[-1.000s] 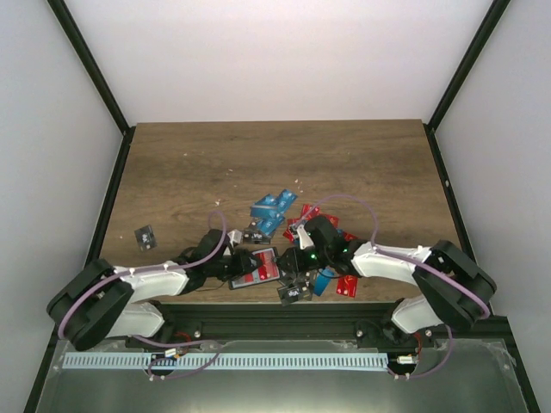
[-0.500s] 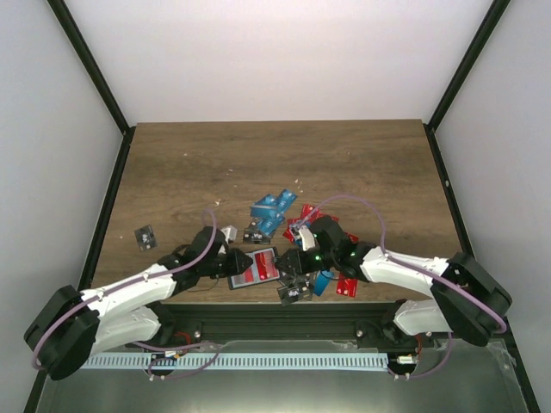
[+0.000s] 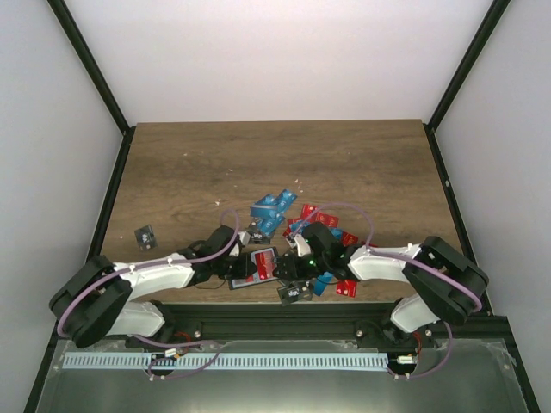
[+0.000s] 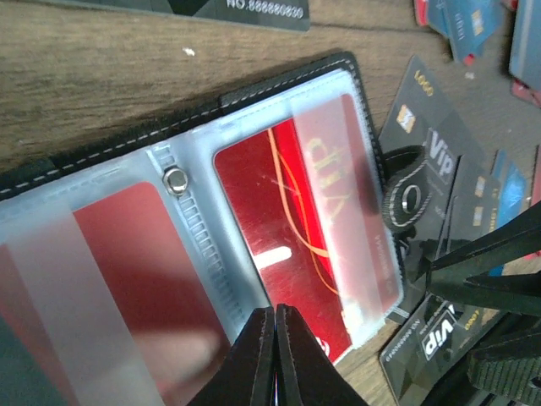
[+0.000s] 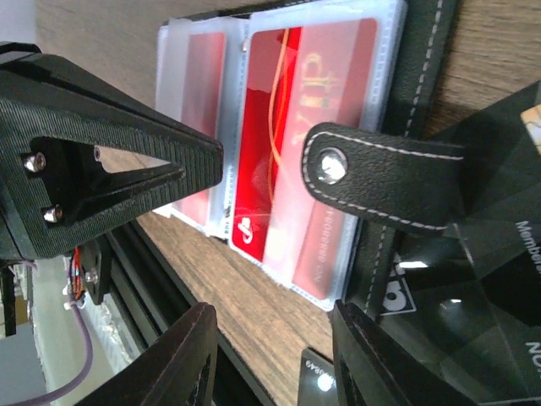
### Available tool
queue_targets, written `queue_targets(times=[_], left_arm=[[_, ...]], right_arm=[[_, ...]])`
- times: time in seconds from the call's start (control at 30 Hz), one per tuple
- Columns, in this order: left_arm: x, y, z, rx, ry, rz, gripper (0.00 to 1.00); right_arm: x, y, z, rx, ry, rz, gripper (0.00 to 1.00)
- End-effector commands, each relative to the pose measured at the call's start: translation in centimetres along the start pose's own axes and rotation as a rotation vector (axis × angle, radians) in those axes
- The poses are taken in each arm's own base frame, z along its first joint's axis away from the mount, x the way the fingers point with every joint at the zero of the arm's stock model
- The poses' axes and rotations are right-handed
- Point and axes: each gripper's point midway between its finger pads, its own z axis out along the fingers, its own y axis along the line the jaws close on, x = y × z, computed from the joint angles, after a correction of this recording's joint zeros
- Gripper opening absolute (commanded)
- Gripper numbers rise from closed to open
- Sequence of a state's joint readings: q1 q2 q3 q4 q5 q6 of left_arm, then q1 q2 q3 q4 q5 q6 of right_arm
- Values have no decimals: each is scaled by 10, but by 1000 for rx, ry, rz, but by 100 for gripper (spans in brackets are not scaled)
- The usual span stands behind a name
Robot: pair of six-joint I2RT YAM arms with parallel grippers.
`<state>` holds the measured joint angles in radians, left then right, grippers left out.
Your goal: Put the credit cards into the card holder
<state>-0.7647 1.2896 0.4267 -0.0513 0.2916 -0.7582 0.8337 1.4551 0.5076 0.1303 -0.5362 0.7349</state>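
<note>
The card holder (image 3: pixel 259 266) lies open near the table's front edge. A red card (image 4: pixel 292 211) sits in each of two clear sleeves, and the clasp tab (image 5: pixel 380 182) lies across the right side. My left gripper (image 4: pixel 275 315) is shut, its tips at the near edge of the sleeves; whether they pinch the sleeve I cannot tell. My right gripper (image 5: pixel 283 359) is open over bare wood just beside the holder's right edge, with nothing between its fingers. Loose credit cards lie around: blue (image 3: pixel 271 206), red (image 3: pixel 311 212) and black (image 4: pixel 439 161).
A single black card (image 3: pixel 145 237) lies far left. Another black card (image 3: pixel 294 293), a blue card (image 3: pixel 323 282) and a red card (image 3: pixel 347 287) sit at the front edge by the right arm. The table's front rail (image 5: pixel 127 279) runs close under both grippers.
The left gripper has closed fully and stayed about where it was at the holder. The right gripper has opened a little and shifted left toward the holder's edge.
</note>
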Motion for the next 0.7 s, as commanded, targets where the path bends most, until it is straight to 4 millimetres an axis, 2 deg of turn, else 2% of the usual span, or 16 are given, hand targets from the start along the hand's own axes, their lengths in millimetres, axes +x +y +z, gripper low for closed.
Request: queue_targets(times=[0.0, 0.23, 0.67], left_arm=[[-3, -9, 8, 23, 11, 47, 4], [3, -1, 16, -6, 37, 47, 4], [7, 3, 20, -20, 45, 48, 4]], right_arm=[[-8, -1, 7, 8, -17, 1, 40], [-8, -3, 13, 6, -5, 10, 40], [-12, 7, 13, -18, -2, -9, 38]])
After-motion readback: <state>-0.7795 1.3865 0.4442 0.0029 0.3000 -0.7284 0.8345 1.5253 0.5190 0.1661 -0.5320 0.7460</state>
